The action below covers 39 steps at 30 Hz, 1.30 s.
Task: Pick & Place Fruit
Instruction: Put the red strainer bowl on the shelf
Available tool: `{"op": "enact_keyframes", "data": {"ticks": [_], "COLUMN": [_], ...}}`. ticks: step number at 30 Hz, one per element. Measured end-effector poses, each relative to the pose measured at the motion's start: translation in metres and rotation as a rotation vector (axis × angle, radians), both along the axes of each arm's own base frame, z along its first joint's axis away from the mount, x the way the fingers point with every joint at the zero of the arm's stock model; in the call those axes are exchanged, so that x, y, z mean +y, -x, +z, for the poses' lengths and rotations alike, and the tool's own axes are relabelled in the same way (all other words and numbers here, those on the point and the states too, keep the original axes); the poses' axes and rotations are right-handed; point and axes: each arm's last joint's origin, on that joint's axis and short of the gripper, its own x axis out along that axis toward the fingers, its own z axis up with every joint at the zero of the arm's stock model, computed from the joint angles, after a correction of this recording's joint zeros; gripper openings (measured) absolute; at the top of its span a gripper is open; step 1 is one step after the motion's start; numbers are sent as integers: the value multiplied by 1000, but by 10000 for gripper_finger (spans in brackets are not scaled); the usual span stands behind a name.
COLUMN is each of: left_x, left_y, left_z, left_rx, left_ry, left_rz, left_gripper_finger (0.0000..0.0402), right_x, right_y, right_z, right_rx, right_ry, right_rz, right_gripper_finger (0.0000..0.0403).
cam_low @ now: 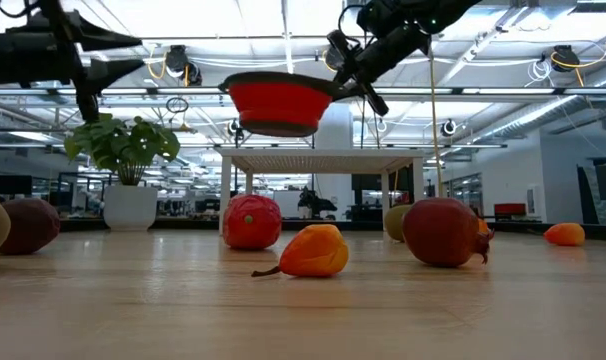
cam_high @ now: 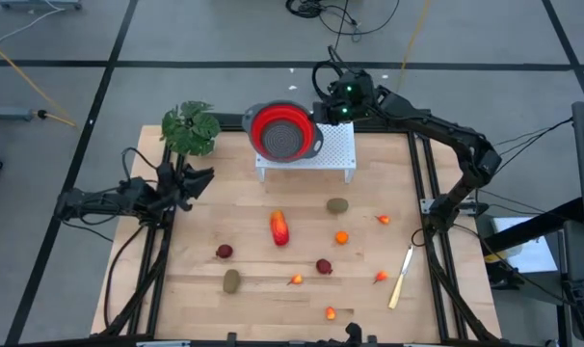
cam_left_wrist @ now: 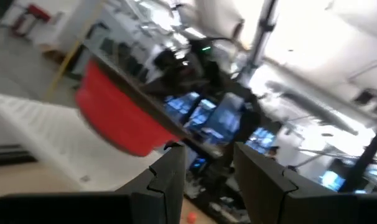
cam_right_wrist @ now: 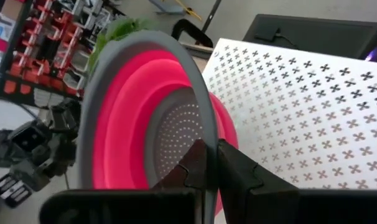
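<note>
Perforated red colander (cam_high: pixel 283 132), grey-rimmed, is clamped by right gripper (cam_high: pixel 323 114) at table's 12 o'clock; left gripper (cam_high: pixel 198 180) is held apart, empty.

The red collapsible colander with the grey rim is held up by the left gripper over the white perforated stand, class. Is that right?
Wrong arm. The right gripper is shut on the rim of the red collapsible colander, holding it above the white perforated stand; the high view shows this. The left gripper hangs empty beside the table's left edge.

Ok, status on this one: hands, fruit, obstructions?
Right hand shut on red colander, held above white stand. Left hand open, empty. Fruit untouched.
</note>
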Motion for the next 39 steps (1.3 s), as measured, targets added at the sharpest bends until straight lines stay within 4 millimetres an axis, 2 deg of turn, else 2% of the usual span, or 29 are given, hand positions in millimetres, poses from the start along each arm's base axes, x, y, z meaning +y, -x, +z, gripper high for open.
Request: {"op": "enact_keyframes", "data": {"ticks": [5,11,16,23,32,39], "left_x": [2,2,1,4,16,22], "left_y": [-8,-25,-48,-87,-128,-140], "left_z": [7,42,68,92,103,107], "left_rx": [62,125,182,263,473,503], "left_ry": [55,11,-4,3,-1,10], "left_rz": [66,102,128,230,394,460], "left_gripper_finger": [136,136,136,136,136,136], "right_x": [1,0,0,2,12,20], "right_y": [0,0,0,-3,-7,3], "right_z": [0,0,0,1,12,29], "right_rx": [0,5,19,48,45,20], "right_ry": [3,9,44,116,259,319], "right_rz": [-2,-14,-24,-37,-50,-63], "right_gripper_finger": [10,10,10,10,10,10]}}
